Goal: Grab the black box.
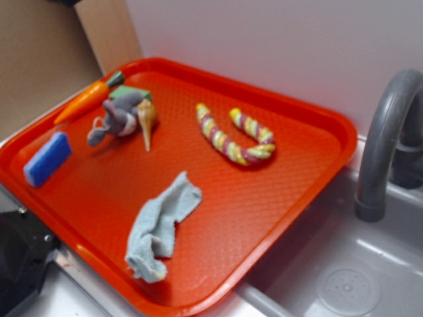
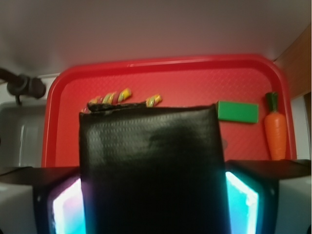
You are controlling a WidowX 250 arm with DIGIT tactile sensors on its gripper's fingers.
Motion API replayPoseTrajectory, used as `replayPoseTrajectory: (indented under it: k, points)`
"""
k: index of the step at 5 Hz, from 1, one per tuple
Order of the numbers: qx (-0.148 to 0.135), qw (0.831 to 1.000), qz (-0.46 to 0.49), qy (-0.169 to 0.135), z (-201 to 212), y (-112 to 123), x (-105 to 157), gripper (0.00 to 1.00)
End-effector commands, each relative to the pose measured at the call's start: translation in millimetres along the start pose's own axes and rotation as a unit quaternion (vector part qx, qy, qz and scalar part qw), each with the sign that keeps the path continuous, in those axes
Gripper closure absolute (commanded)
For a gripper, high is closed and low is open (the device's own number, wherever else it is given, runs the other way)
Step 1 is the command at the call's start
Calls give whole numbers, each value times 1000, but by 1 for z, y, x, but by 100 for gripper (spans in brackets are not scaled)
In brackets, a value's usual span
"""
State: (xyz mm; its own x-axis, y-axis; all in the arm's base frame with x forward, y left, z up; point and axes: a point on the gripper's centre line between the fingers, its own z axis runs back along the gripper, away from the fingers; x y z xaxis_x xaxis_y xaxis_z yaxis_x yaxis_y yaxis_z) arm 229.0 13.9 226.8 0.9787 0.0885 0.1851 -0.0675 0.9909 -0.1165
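Nearest the wrist camera, the black box (image 2: 152, 170) fills the middle of the view, pinched between the two lit pads (image 2: 240, 202) of the claw (image 2: 152, 204), which press against its left and right sides; the claw is clenched on the box, and the tray appears behind and below it, so the box looks to be carried clear of the surface rather than resting on it. By that reading the grab itself is made, and what remains is likely only to keep the hold firm and lift or hold steady without letting the smooth block slip or twist between the pads. In the exterior view neither box nor claw can be made out; only a dark shape (image 1: 23, 254) shows at the lower left corner, too unclear to name. Beyond the box lies the red tray (image 1: 310, 172), which holds everything else: a crumpled pale blue cloth (image 1: 162, 228) near its front edge, a blue sponge (image 1: 47, 158) toward its left side, a yellow and pink twisted rope (image 1: 234, 135) bent in a curve at the middle, a grey plush toy (image 1: 122, 119) beside it, a green block (image 2: 238, 111) partly under the toy, and a toy carrot (image 2: 275, 131) resting at the far rim. To the tray's right sits a grey sink (image 1: 344, 277) with a curved faucet (image 1: 386, 132), its basin holding nothing visible but the drain.
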Motion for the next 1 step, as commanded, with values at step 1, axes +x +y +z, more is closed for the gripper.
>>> replayPoseTrajectory:
  k: [1]
  points:
    - [15,1000,-13,10,-32,-2,38,100]
